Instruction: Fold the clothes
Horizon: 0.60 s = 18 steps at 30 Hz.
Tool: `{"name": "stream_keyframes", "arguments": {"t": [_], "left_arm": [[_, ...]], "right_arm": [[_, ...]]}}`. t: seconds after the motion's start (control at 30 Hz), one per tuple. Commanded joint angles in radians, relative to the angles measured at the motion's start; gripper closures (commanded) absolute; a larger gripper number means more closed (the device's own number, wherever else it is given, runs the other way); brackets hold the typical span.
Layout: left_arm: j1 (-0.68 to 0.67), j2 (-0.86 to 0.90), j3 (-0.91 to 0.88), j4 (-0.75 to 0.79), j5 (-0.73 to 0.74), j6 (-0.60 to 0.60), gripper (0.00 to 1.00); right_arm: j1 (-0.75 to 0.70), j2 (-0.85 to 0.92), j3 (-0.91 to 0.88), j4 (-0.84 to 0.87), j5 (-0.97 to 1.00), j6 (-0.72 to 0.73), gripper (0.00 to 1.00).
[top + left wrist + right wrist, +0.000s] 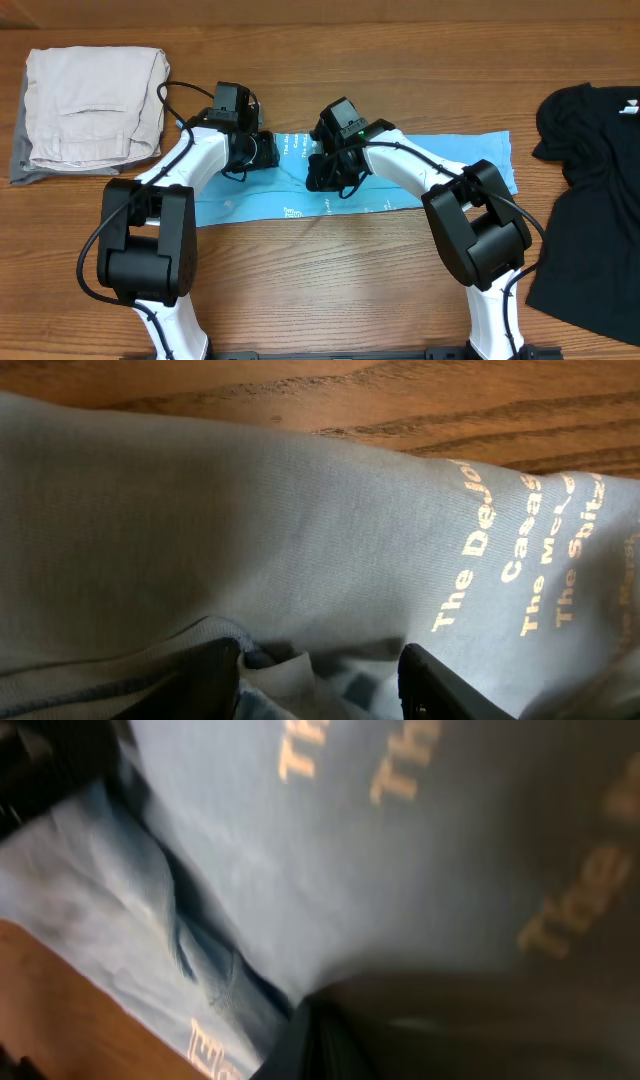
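Two arms (150,235), one T-shirt (440,150), one black garment (590,200)

beige pile (95,105) left, black garment (590,200) right

The T-shirt (450,160) beneath the left gripper (320,680) is light blue with white lettering. To the right of the right gripper (310,1025), a garment (590,200) is black.

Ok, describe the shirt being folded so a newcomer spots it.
On the wooden table, look across the middle. The light blue T-shirt lies there as a long strip. It alone is blue with white print; the folded beige garment lies far left, the black shirt right.
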Motion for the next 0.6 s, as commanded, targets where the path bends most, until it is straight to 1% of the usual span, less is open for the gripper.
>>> {"name": "stream_keyframes", "arguments": {"t": [0.0, 0.1, 0.17, 0.33, 0.4, 0.57], "left_arm": [[0.005, 0.051, -0.01, -0.011, -0.021, 0.01, 0.45], [0.005, 0.051, -0.01, -0.012, -0.021, 0.009, 0.45], [0.005, 0.051, -0.01, -0.012, -0.022, 0.009, 0.45], [0.005, 0.051, -0.01, -0.011, -0.022, 0.009, 0.45], [0.005, 0.051, -0.01, -0.012, -0.024, 0.009, 0.44], [0.005, 0.051, -0.01, -0.013, -0.024, 0.01, 0.44]], "right_arm": [[0.01, -0.002, 0.006, -0.058, -0.015, 0.001, 0.96], [0.012, -0.002, 0.006, -0.11, -0.016, 0.009, 0.96], [0.016, -0.002, 0.006, -0.134, -0.018, 0.041, 0.96], [0.04, -0.002, 0.006, -0.151, -0.019, 0.055, 0.94], [0.05, -0.002, 0.006, -0.156, -0.018, 0.084, 0.92], [0.071, -0.002, 0.006, -0.188, -0.002, 0.133, 0.91]]}}
